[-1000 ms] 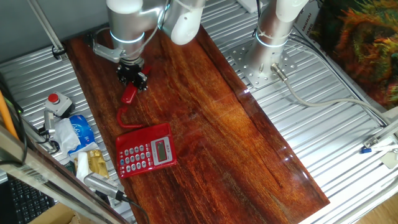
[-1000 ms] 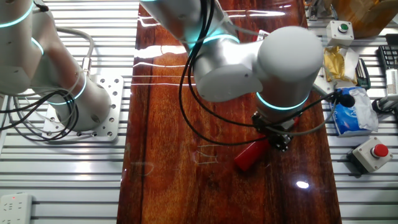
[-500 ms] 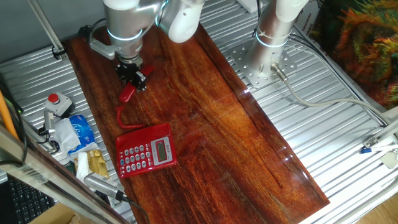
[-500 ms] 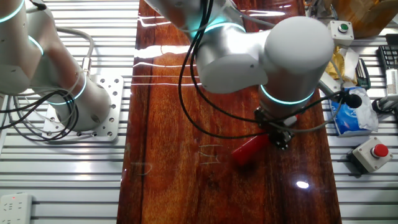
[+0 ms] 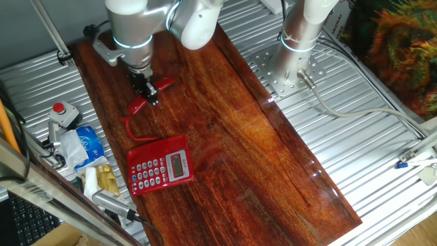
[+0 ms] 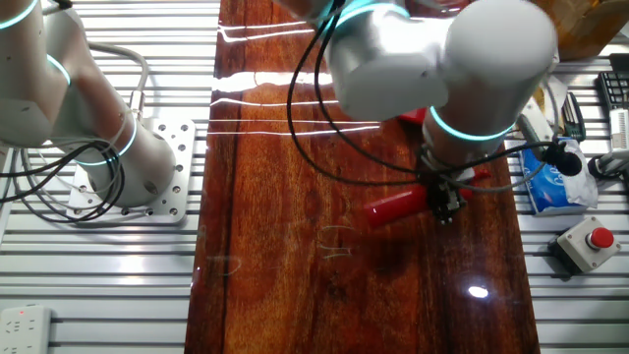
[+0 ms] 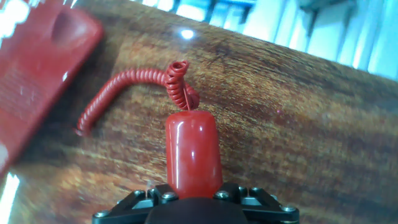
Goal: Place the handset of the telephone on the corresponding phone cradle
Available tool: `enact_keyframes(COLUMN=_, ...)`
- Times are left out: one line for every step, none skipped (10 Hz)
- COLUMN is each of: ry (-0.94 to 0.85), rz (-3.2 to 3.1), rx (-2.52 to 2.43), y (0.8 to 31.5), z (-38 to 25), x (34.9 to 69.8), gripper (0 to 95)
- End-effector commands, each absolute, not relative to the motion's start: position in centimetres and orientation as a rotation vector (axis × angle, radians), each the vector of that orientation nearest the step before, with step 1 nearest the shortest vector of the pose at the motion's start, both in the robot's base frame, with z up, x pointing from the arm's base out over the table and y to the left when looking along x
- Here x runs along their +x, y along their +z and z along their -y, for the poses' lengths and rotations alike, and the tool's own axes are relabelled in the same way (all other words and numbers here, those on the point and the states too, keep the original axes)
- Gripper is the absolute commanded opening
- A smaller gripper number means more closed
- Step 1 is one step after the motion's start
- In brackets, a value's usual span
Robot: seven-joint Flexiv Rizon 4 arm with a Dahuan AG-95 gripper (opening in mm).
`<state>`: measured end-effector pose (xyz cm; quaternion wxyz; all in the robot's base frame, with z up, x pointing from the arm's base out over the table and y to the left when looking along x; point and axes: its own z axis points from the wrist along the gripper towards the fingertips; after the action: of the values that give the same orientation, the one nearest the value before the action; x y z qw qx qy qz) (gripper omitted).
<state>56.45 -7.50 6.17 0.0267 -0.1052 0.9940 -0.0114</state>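
The red handset [image 5: 149, 94] hangs in my gripper [image 5: 147, 92], lifted above the wooden table. The gripper is shut on its middle. In the other fixed view the handset [image 6: 396, 206] sticks out to the left of the gripper [image 6: 442, 197]. In the hand view one rounded end of the handset [image 7: 193, 152] points away from the fingers, with the red curly cord [image 7: 134, 84] trailing to the telephone [image 7: 31, 81] at left. The telephone [image 5: 159, 165] lies nearer the front of the table, keypad and display up. Its cradle [image 5: 157, 145] is the bare strip along its far edge, with nothing on it.
A grey box with a red button [image 5: 61, 113], a blue-and-white packet [image 5: 87, 141] and a gold packet [image 5: 102, 179] lie left of the wooden board. A second arm's base [image 5: 293, 61] stands at the right on the metal table.
The gripper has risen with the handset and turned it. The handset is now higher off the table and more level, and the cord runs down to the telephone.
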Motion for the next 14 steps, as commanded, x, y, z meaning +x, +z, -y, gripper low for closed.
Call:
enact_keyframes(ry=0.002, rz=-3.114, rx=-0.053, y=7.5, z=6.0, x=57.1, gripper=0.0)
enact_keyframes(ry=0.002, rz=-3.116, rx=-0.037, y=8.2, z=5.6, x=57.7, gripper=0.0)
enact_keyframes(ry=0.001, rz=-3.117, rx=-0.026, y=8.7, z=5.3, x=58.2, gripper=0.0)
enact_keyframes(ry=0.004, rz=-3.121, rx=0.008, y=9.3, z=4.9, x=58.8, gripper=0.0)
enact_keyframes(ry=0.011, rz=-3.122, rx=0.044, y=9.7, z=4.5, x=59.2, gripper=0.0)
enact_keyframes(ry=0.024, rz=-3.122, rx=0.101, y=10.1, z=3.9, x=59.6, gripper=0.0)
enact_keyframes(ry=0.030, rz=-3.121, rx=0.146, y=10.4, z=3.3, x=60.1, gripper=0.0)
enact_keyframes(ry=0.031, rz=-3.124, rx=0.193, y=10.6, z=2.7, x=60.8, gripper=0.0)
enact_keyframes(ry=0.037, rz=-3.123, rx=0.237, y=10.6, z=2.1, x=61.3, gripper=0.0)
enact_keyframes(ry=0.041, rz=-3.121, rx=0.270, y=10.6, z=1.6, x=61.5, gripper=0.0)
enact_keyframes(ry=0.040, rz=-3.118, rx=0.300, y=10.5, z=0.8, x=61.8, gripper=0.0)
enact_keyframes(ry=0.038, rz=-3.115, rx=0.320, y=10.5, z=0.3, x=62.0, gripper=0.0)
enact_keyframes(ry=0.036, rz=-3.112, rx=0.342, y=10.3, z=-0.3, x=62.1, gripper=0.0)
enact_keyframes(ry=0.041, rz=-3.109, rx=0.373, y=10.3, z=-0.9, x=62.4, gripper=0.0)
